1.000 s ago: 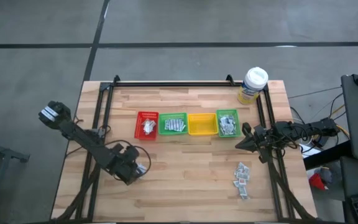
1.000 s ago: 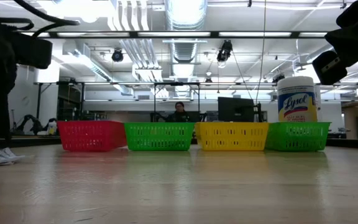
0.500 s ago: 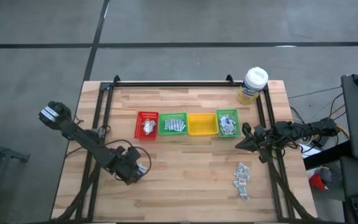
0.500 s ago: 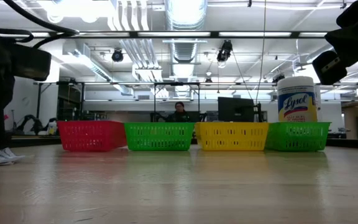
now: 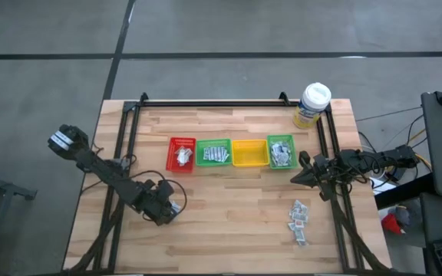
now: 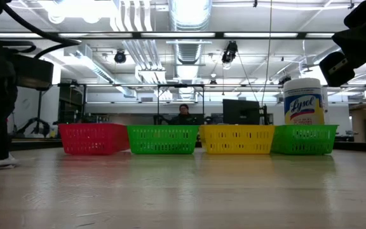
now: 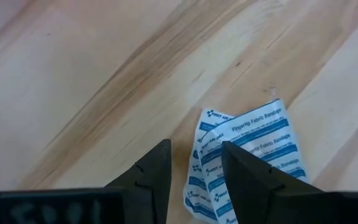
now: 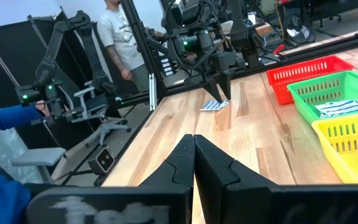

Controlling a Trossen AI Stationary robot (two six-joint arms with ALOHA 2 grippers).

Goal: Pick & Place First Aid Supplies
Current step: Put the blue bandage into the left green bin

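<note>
High view: left gripper (image 5: pixel 169 208) low over the pale wooden table (image 5: pixel 236 207), well short of the coloured plastic bins (image 5: pixel 232 152); right gripper (image 5: pixel 304 173) parked beside the green end bin. Loose pile of sachets (image 5: pixel 298 215) waiting near the right edge.

Low view: white-lidded yellow tub (image 6: pixel 304 100) reading "Lysol".

Left wrist view: fingers (image 7: pixel 148 177) spread, straddling the edge of white-blue flat sachets (image 7: pixel 253 158), not yet pinched. Best lowered straight, then closed on the edge. Print reads "Fingertip Fabric Bandage".

Right wrist view: fingers (image 8: pixel 213 168) pressed together, empty.
</note>
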